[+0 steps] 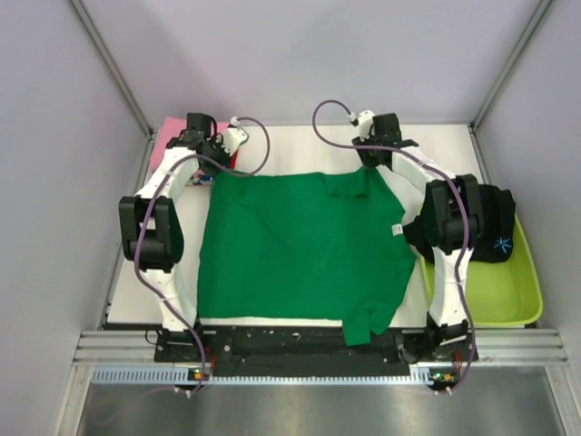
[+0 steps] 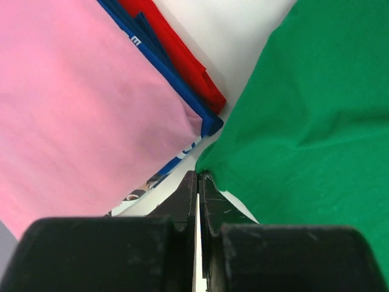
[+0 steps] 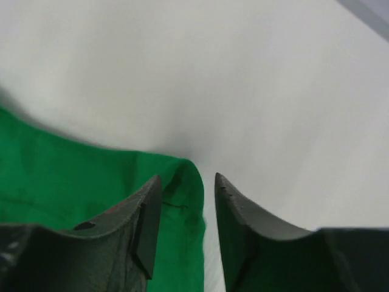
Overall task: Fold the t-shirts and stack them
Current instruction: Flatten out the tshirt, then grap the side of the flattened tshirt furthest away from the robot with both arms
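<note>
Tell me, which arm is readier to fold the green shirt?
Left. The left gripper looks shut on a corner of the green shirt; the right gripper has jaws apart, gripping nothing.

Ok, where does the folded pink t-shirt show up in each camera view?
Top external: the pink t-shirt lies at the far left corner of the table.
Left wrist: it fills the upper left, with the blue tee and the red tee along its edge.
Right wrist: not in it.
Shared landmark: the green t-shirt, seen in all three views.
</note>
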